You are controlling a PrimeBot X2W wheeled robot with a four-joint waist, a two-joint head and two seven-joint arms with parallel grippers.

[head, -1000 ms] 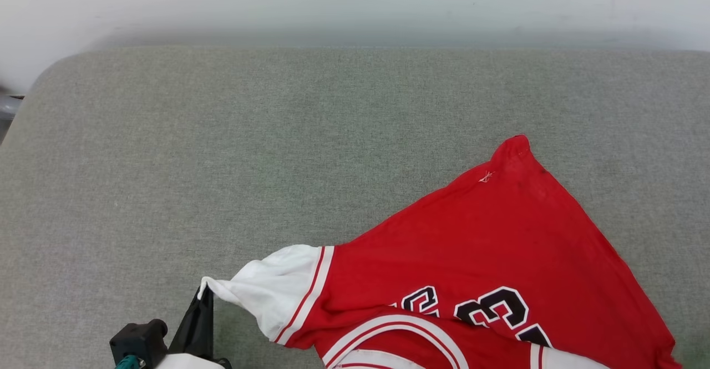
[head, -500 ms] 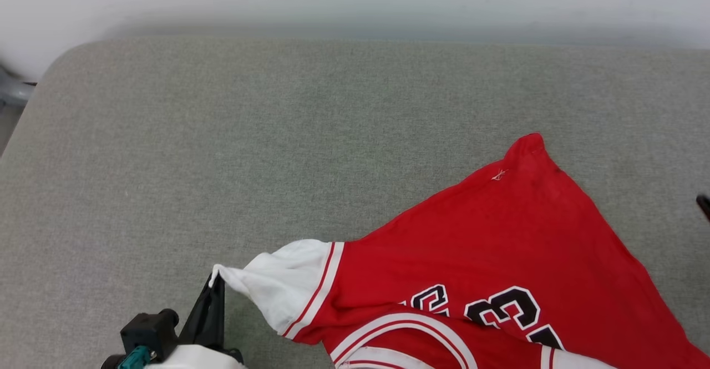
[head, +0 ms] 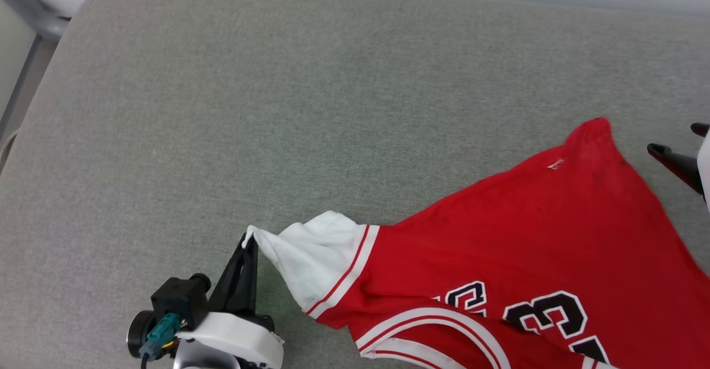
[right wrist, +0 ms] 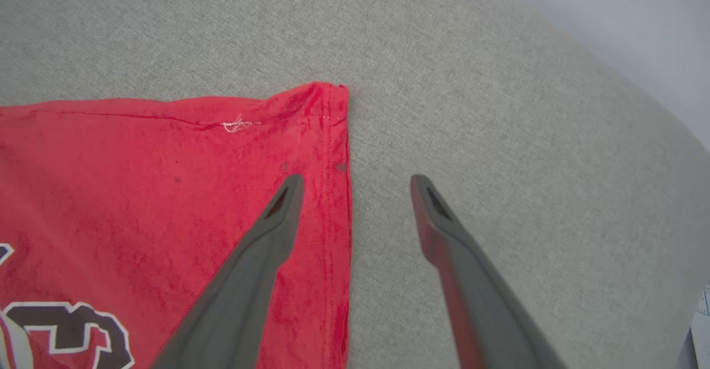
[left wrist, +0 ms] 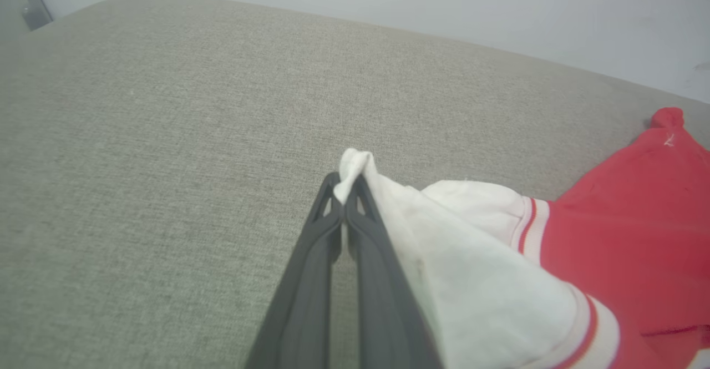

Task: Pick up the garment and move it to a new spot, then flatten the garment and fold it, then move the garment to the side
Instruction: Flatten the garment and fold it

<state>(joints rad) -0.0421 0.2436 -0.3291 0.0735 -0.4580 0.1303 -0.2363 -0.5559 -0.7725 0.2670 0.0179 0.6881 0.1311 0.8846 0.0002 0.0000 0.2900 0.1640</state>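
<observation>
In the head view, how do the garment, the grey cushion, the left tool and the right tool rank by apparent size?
1. grey cushion
2. garment
3. left tool
4. right tool, cut off at the edge, so this place is unsure

Your head camera looks steeply down on the grey cushion (head: 222, 108). Both wrist cameras sit low and close; left shares with it the white sleeve (left wrist: 477, 280) of the garment (head: 527, 236), right the red hem corner (right wrist: 327, 102).
</observation>
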